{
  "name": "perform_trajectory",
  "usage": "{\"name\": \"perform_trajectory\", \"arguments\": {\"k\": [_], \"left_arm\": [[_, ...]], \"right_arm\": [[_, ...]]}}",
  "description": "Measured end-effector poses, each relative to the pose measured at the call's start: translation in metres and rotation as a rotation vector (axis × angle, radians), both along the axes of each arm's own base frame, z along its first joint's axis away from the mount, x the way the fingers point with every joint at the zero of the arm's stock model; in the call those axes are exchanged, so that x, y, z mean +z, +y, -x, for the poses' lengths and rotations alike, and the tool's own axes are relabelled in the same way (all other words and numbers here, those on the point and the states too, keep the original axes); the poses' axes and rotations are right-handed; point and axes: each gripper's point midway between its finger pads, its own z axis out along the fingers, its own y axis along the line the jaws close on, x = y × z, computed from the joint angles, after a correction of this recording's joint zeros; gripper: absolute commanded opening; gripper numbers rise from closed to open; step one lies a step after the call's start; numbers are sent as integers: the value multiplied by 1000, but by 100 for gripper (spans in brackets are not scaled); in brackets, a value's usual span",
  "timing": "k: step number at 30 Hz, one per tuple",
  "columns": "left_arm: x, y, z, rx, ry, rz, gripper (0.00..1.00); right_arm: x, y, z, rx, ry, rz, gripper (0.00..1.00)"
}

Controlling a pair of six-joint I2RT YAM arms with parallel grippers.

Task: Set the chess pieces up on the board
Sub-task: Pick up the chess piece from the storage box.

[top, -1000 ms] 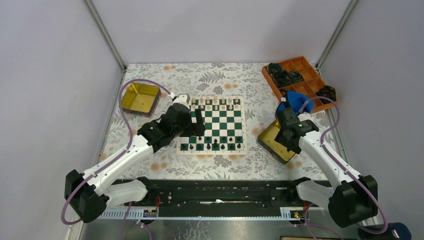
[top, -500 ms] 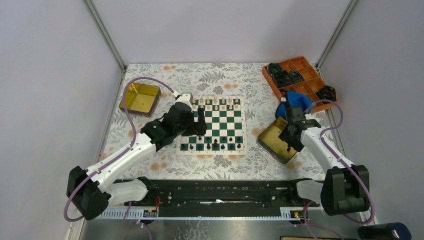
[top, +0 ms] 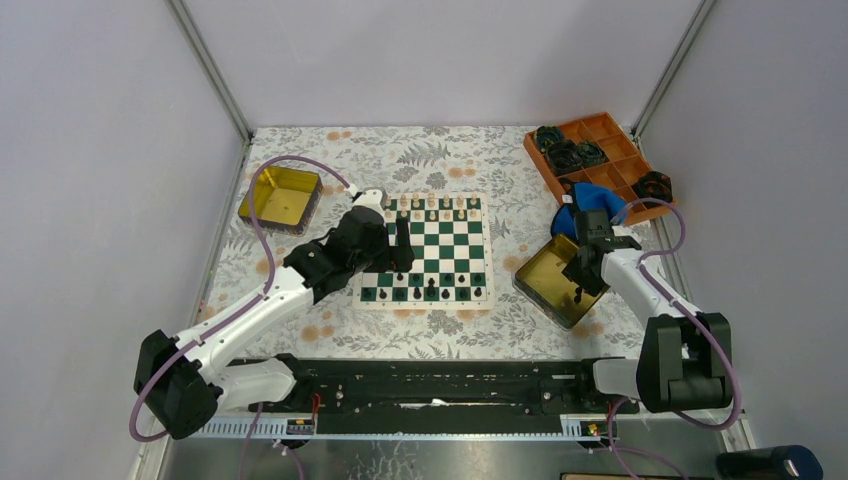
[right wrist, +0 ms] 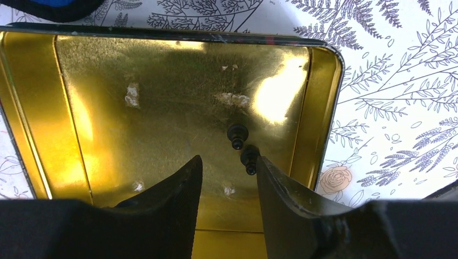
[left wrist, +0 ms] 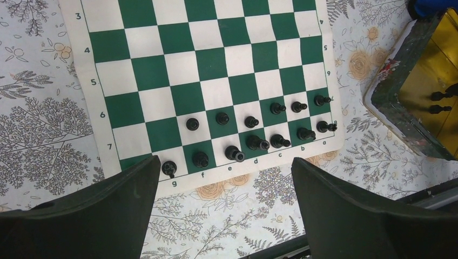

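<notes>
Lowered since a second ago, the right pincer (right wrist: 227, 162) hangs low over the gold tin (right wrist: 32, 108), jaws half-narrowed and empty beside two black chess pieces (right wrist: 236, 133). Likely step: fetching one for the board (left wrist: 216, 54). Next it should shift sideways to straddle the nearer piece (right wrist: 249, 158). The left pincer (left wrist: 226, 161) hovers wide, empty.

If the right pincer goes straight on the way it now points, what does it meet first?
The right pincer likely meets the gold tin's floor; two black chess pieces lie just beside its line. Depth is unclear.
</notes>
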Motion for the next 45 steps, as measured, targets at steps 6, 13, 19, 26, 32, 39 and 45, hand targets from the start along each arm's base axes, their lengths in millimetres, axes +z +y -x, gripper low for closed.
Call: {"name": "perform_trajectory", "arguments": {"k": [6, 13, 19, 26, 32, 39, 45], "left_arm": [[-2, 0, 0, 0, 2, -2, 99], [-6, 1, 1, 0, 8, -7, 99], [-7, 1, 2, 0, 9, -8, 99], [-8, 1, 2, 0, 9, -8, 99], [-9, 2, 2, 0, 11, -9, 99], [-10, 1, 2, -1, 10, -8, 99], [-12, 1, 3, -5, 16, -7, 99]], "right_arm": [[-7, -2, 0, -3, 10, -5, 42], [-13, -3, 0, -9, 15, -14, 37], [-16, -5, -1, -15, 19, -16, 36], [-19, -7, -2, -13, 25, -13, 35], [-20, -9, -2, -14, 30, -11, 24], [-22, -10, -2, -10, 37, -9, 16], [-22, -10, -2, 0, 40, -6, 0]]}}
